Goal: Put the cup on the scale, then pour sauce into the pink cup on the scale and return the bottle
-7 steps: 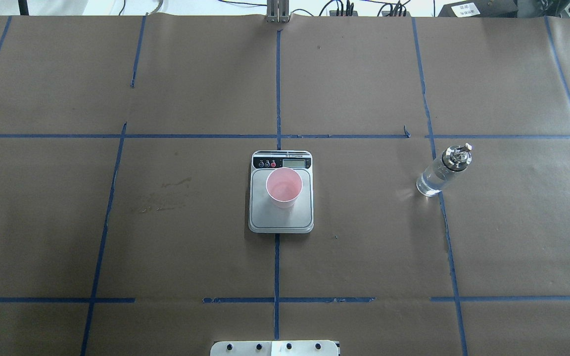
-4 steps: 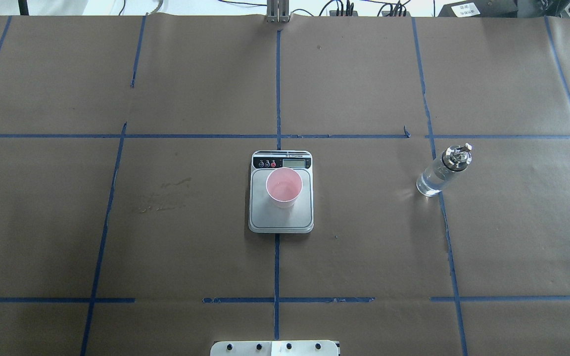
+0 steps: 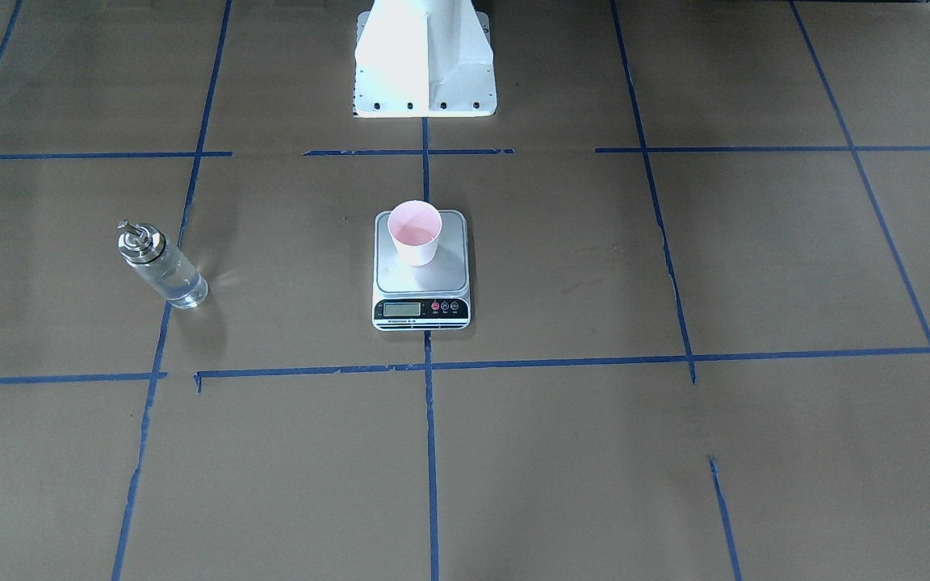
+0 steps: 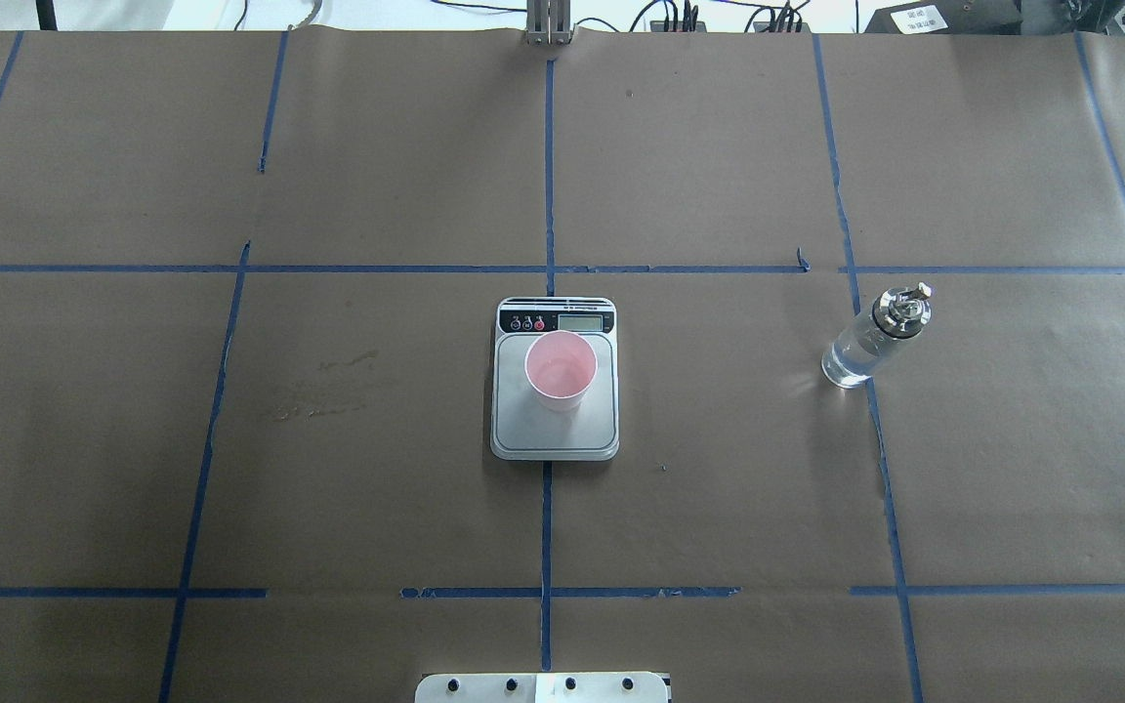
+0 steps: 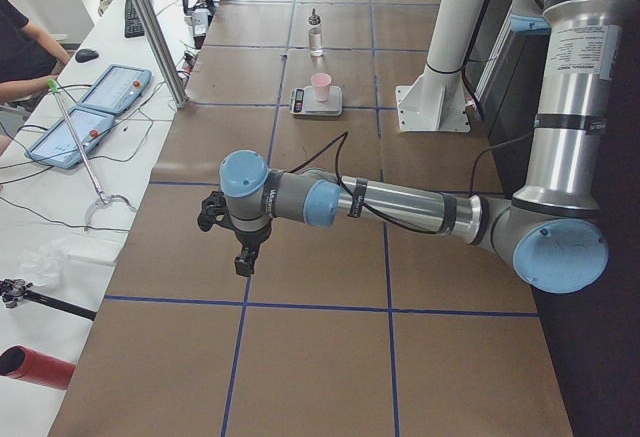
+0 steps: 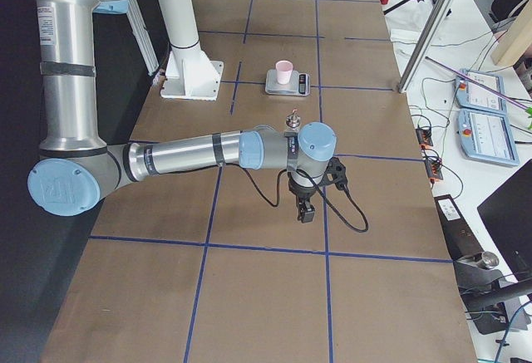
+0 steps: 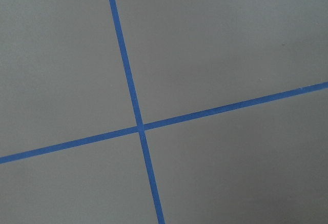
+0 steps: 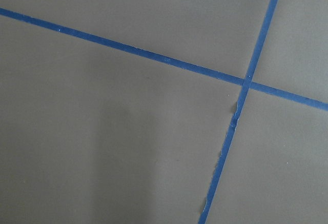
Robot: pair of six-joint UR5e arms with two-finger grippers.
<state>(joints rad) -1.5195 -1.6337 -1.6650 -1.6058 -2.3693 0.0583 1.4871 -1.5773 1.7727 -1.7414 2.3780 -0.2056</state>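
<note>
The pink cup stands upright on the steel platform of the white scale, near its display end. It also shows in the front view on the scale. The clear glass bottle with steel collar and spout stands upright on the table to the right, holding clear sauce; it also shows in the front view. The left gripper and the right gripper hang far out at the table's two ends, away from all objects. I cannot tell whether either is open or shut.
Brown paper with a blue tape grid covers the table. The robot's white base stands on the near side of the scale. Operator desks with tablets and cables lie past the table's far edge. Both wrist views show only paper and tape.
</note>
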